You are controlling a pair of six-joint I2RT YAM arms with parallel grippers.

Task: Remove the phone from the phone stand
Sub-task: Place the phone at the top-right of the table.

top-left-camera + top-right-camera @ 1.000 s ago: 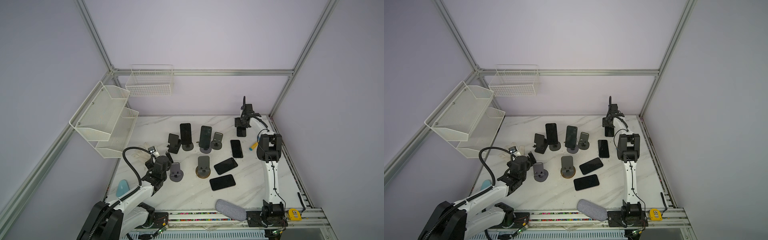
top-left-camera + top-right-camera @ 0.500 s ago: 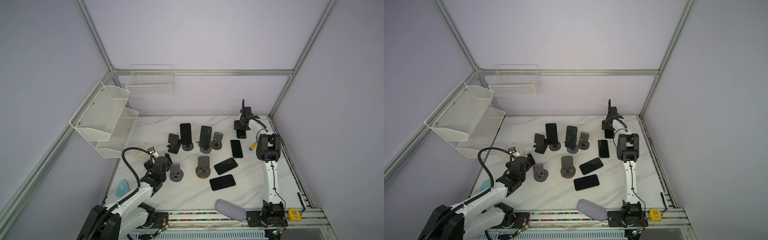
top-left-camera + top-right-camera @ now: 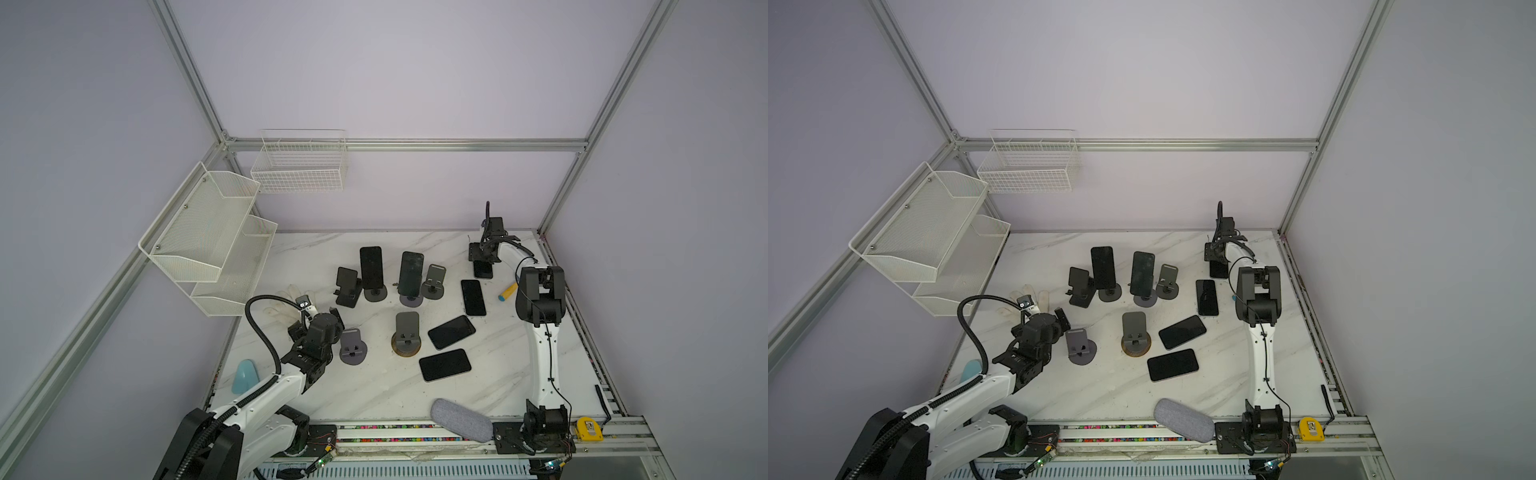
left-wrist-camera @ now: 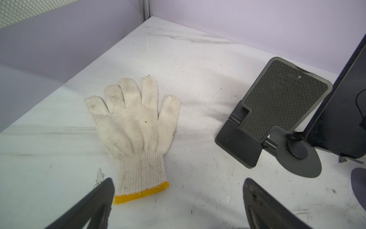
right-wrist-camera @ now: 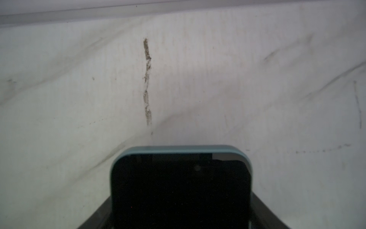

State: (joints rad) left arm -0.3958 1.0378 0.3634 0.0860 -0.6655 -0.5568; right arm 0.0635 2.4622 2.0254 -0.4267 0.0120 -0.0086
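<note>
A phone (image 5: pixel 181 188) is pinched between the closed jaws of the right gripper (image 3: pixel 483 262); the left gripper (image 4: pixel 178 185) is held spread, a glove (image 4: pixel 134 126) lying just ahead of its jaws.

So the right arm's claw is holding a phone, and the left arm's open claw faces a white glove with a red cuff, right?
Not quite. The glove has a yellow cuff, not a red one; the left wrist view shows it. The rest stands: the right gripper is shut on a phone, and the open left gripper faces that white glove.
</note>
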